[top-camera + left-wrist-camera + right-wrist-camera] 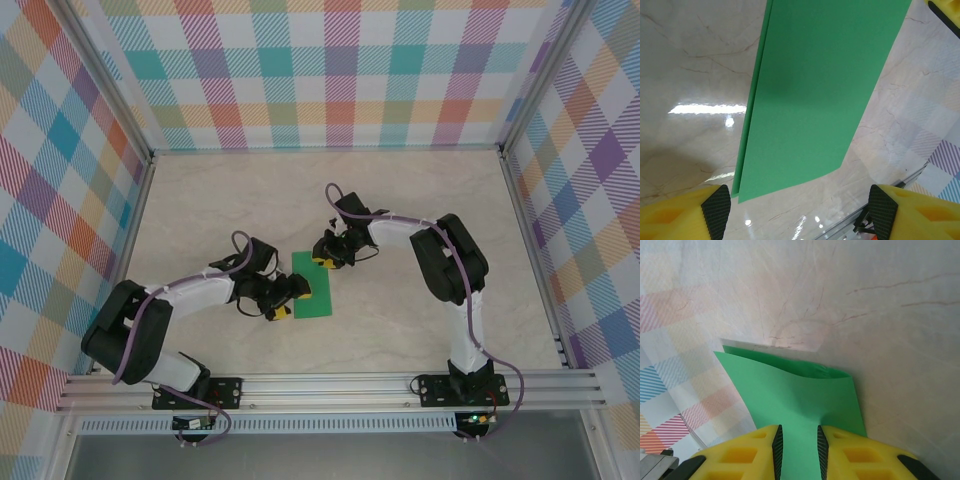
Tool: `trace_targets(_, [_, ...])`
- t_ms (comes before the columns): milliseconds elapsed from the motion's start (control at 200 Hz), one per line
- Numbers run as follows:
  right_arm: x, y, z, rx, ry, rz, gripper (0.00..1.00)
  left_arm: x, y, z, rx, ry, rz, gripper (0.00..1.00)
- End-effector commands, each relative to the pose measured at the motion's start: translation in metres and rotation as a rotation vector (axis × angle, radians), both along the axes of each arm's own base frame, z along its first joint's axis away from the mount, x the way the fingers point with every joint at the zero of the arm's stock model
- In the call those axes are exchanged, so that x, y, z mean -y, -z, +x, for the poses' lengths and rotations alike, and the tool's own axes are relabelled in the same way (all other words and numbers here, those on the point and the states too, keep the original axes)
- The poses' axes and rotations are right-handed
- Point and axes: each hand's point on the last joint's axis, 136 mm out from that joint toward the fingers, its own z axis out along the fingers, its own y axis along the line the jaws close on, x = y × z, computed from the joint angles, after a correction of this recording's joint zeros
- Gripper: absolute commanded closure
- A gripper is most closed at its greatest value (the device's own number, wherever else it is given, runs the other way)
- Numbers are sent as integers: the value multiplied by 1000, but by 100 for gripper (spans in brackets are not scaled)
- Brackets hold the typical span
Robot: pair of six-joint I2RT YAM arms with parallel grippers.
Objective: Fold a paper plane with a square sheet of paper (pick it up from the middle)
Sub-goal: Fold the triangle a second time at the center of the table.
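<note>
- Green square sheet of paper (312,285), folded double, lies on the marble table (430,200), with bare room all round it.
- Right gripper (326,255) sits part open over the sheet's far end; its wrist view shows the top layer bowed up.
- Left gripper (283,303) gapes wide, holding nothing, at the sheet's near-left edge; its wrist view shows two stacked long edges.

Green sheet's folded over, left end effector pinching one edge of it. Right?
Not quite. Neither end effector is pinching the folded-over green sheet; the right wrist view shows the paper lying beneath its parted fingers. The left end effector has its jaws wide apart and is not gripping the sheet.
</note>
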Motion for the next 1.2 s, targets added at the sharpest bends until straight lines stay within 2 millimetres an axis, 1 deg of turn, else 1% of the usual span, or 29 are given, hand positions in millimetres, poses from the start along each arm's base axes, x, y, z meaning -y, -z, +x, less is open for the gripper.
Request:
trace_targets(0, [17, 28, -13, -98, 27, -82, 71, 4, 0, 0, -3, 10, 22, 24])
trace_targets(160, [16, 29, -14, -98, 27, -71, 71, 10, 0, 0, -16, 15, 0, 22])
trace_targets(326, [15, 26, -12, -97, 31, -46, 71, 11, 4, -1, -24, 20, 8, 22])
trace_targets(441, [14, 25, -11, -93, 28, -47, 71, 14, 3, -2, -25, 28, 1, 26])
trace_targets(531, [14, 26, -11, -94, 27, -49, 71, 16, 2, -3, -22, 36, -3, 31])
trace_targets(581, [15, 26, -11, -95, 28, -50, 71, 16, 3, -3, -23, 40, -1, 31])
trace_targets(756, [16, 28, -11, -99, 28, -53, 72, 16, 4, -4, -27, 48, 6, 29])
trace_targets(897, [16, 29, -12, -102, 29, -57, 72, 12, 7, -3, -18, 50, 42, 24])
trace_targets(927, [16, 29, -12, -100, 29, -57, 72, 8, 9, -8, -38, 51, 62, 24])
trace_targets(972, [17, 29, -11, -100, 31, -57, 72, 6, 11, -9, -40, 51, 73, 24])
trace_targets(1197, [18, 31, -10, -108, 39, -56, 72, 5, 13, -13, -44, 69, 82, 24])
